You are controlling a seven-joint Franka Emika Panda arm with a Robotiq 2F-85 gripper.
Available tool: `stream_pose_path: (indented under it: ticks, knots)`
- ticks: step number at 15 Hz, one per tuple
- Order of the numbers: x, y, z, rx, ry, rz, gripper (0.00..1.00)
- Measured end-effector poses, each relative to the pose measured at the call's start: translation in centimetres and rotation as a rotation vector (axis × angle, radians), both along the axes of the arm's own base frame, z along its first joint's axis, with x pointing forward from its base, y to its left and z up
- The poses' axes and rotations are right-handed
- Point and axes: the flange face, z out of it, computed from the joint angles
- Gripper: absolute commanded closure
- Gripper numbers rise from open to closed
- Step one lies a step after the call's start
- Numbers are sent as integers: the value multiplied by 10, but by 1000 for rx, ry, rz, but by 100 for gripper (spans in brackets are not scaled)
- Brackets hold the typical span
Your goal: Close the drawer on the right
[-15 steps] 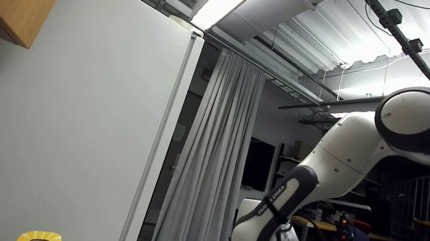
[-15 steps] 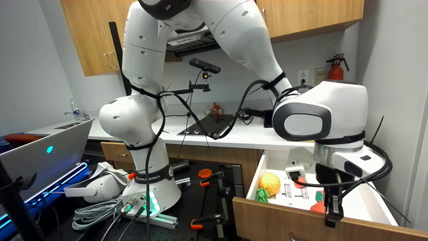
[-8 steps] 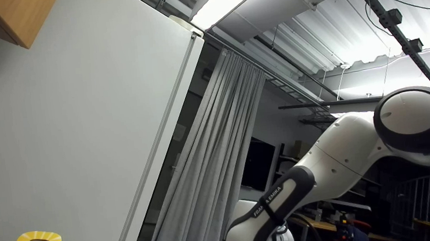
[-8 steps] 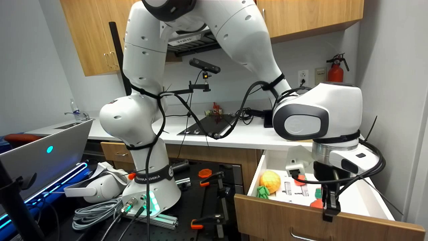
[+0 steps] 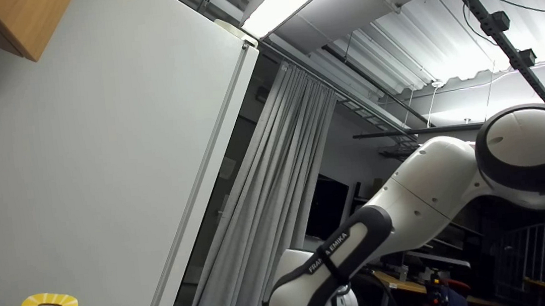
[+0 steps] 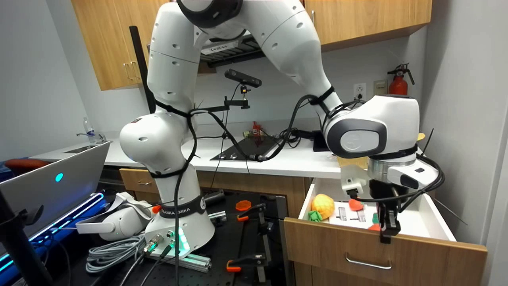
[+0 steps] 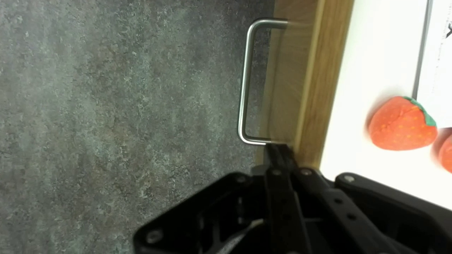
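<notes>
The right drawer (image 6: 436, 256) has a wooden front and a white inside and stands partly pulled out in an exterior view. Its metal handle (image 6: 368, 264) also shows in the wrist view (image 7: 244, 84). My gripper (image 6: 385, 240) points down at the outer face of the drawer front, above the handle's level. In the wrist view, the gripper's (image 7: 279, 146) fingers are together with nothing between them. The fingertips lie beside one end of the handle and against or very near the front panel. The gripper is out of the frame in the view with the curtain.
The drawer holds a yellow pineapple toy (image 6: 322, 205), red strawberry toys (image 7: 402, 125) and a white printed sheet (image 6: 349, 213). A white counter (image 6: 301, 165) runs above it. A grey wall (image 6: 468, 139) stands at the right. Black clamps (image 6: 252, 260) lie by the robot base.
The drawer has slid inward toward the cabinet, and more of its front and handle shows. My shut gripper has moved inward along with it.
</notes>
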Motion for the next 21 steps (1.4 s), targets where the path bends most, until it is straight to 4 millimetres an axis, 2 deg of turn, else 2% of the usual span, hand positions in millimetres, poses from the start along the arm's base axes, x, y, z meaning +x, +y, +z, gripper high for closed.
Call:
stream_pose_path:
  ticks: [6, 16, 21]
  knots:
    - [17, 50, 1, 8, -17, 65, 100]
    - [45, 114, 0, 22, -52, 141, 100]
    - [57, 154, 1, 35, -74, 165, 100]
